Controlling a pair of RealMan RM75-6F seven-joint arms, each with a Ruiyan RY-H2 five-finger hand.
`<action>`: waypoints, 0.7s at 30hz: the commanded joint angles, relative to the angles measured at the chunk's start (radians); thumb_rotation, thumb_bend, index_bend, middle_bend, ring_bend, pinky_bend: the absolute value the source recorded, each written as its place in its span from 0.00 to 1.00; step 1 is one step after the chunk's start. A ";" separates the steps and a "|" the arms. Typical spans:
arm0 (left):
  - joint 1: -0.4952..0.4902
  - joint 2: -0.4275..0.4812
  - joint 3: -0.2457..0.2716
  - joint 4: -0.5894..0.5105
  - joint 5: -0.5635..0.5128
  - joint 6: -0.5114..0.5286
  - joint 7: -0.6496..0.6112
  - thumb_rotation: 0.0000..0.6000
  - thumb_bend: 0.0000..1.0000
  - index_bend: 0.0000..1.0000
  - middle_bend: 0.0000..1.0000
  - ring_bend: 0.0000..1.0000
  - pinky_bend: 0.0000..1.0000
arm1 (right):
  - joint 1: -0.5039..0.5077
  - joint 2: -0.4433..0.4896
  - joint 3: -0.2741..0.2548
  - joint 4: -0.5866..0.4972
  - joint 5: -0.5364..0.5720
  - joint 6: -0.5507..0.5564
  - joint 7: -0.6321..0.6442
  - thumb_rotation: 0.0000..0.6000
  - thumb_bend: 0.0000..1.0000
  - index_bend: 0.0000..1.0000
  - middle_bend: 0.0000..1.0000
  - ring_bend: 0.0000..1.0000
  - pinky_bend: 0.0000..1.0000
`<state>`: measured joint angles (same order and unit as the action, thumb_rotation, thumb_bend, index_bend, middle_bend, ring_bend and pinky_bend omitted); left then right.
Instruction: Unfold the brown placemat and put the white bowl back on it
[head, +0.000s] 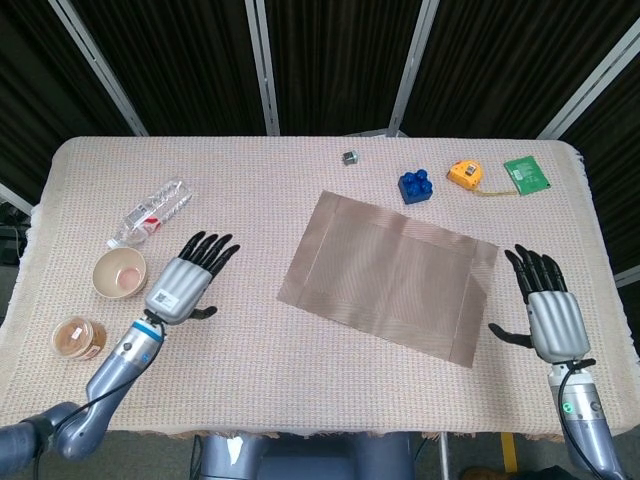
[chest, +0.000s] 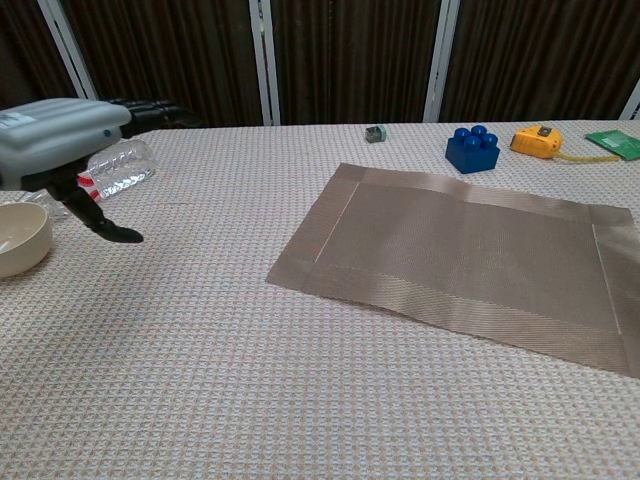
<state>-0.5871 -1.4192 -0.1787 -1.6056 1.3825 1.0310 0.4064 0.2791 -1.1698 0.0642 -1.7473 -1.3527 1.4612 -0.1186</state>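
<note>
Chest view: my right hand falls outside the frame; only the head view shows it (head: 553, 320). My left hand (chest: 55, 140) is cut by the left edge, its fingertips lost against the dark backdrop. White bowl (chest: 20, 237) clipped at the left edge. Brown placemat (chest: 470, 255) runs off the right edge, as does the green card (chest: 615, 142). Small grey object (head: 350, 157) too small to identify. Bottle (head: 150, 213) label unreadable.

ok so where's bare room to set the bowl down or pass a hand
The brown placemat lies flat and bare. Open cloth runs between it and the left hand, and along the near edge. Crowded spots: white bowl, jar and bottle far left; blue block and tape measure at the back.
</note>
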 joint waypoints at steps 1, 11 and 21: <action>-0.062 -0.075 -0.023 0.085 -0.028 -0.058 0.021 1.00 0.13 0.16 0.00 0.00 0.00 | -0.024 -0.002 -0.009 -0.042 0.020 0.011 -0.045 1.00 0.00 0.00 0.00 0.00 0.00; -0.158 -0.285 -0.017 0.347 -0.044 -0.137 -0.046 1.00 0.13 0.23 0.00 0.00 0.00 | -0.045 -0.010 -0.014 -0.055 -0.004 0.022 -0.078 1.00 0.00 0.00 0.00 0.00 0.00; -0.197 -0.414 0.011 0.530 0.004 -0.126 -0.134 1.00 0.15 0.27 0.00 0.00 0.00 | -0.048 -0.009 0.008 -0.042 0.010 0.001 -0.061 1.00 0.00 0.00 0.00 0.00 0.00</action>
<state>-0.7722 -1.8086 -0.1768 -1.1058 1.3709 0.9000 0.2950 0.2313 -1.1780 0.0706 -1.7909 -1.3432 1.4630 -0.1803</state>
